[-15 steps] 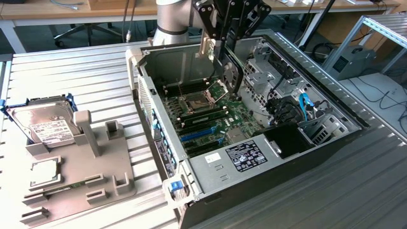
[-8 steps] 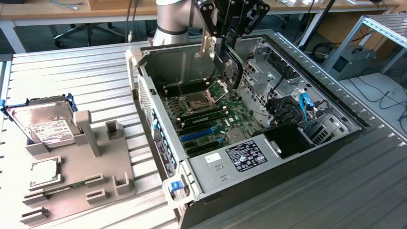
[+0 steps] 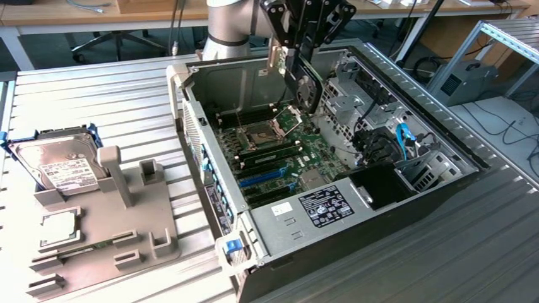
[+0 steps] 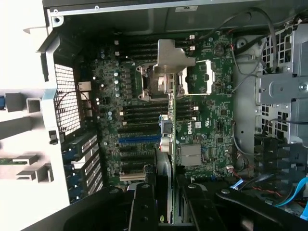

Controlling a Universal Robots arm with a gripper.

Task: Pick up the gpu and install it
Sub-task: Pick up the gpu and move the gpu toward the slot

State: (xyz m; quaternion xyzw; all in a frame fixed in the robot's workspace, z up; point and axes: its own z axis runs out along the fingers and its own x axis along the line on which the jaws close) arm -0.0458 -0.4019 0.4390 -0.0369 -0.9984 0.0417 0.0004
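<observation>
The jaws grip the gpu (image 3: 303, 85), which hangs on edge, clear of the counter (image 3: 101, 95). It sits over the open side of the computer case (image 3: 438, 136), above the processor socket (image 3: 271, 129) on the motherboard (image 3: 324, 154). Pick-up is complete; installation is in hand. Seating will likely require aligning the card's lower edge with the blue slot (image 3: 262, 178).

Bright, blown-out whites; dim shadowed recesses
</observation>
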